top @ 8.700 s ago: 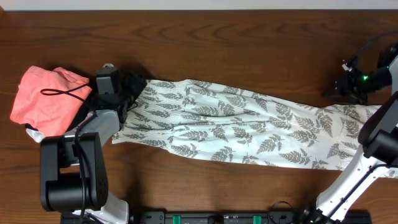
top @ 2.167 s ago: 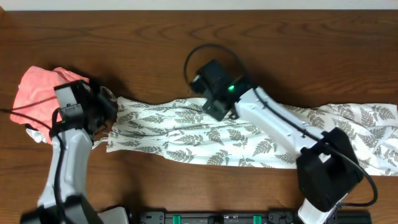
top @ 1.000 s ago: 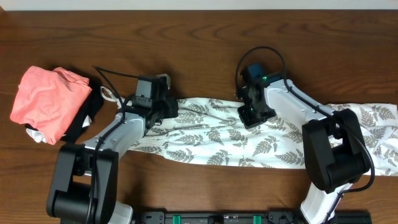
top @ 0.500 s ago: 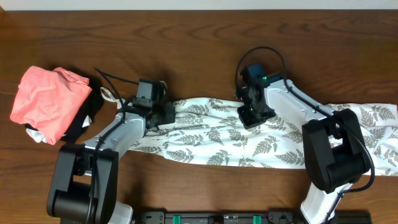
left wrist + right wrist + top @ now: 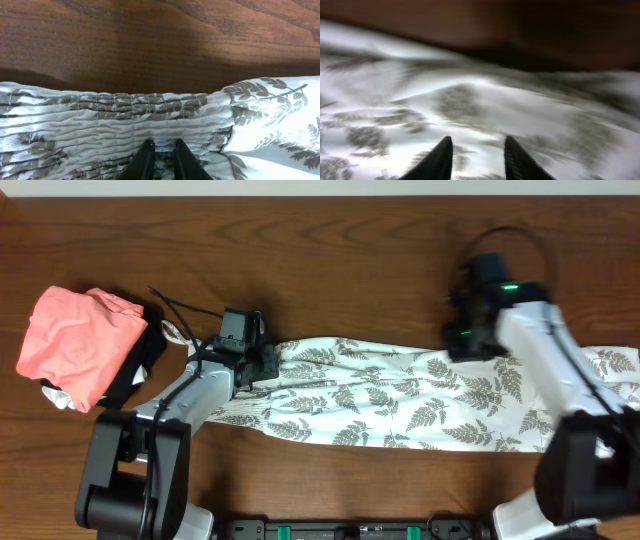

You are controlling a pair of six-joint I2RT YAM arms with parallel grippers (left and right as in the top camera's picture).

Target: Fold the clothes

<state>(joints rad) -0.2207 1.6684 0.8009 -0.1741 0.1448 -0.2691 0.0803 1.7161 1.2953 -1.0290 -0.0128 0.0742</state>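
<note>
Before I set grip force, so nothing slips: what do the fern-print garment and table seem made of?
Fern-print garment: thin, matte cloth, perhaps cotton or rayon; fine wrinkles and a shirred band show. Table: dark wood or wood-look laminate, slight sheen, visible grain.

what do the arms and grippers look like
Both arms have white shells and black joints. The left arm has a thin black cable; the right arm carries a cable loop and green light. The left gripper and right gripper have black fingers.
</note>
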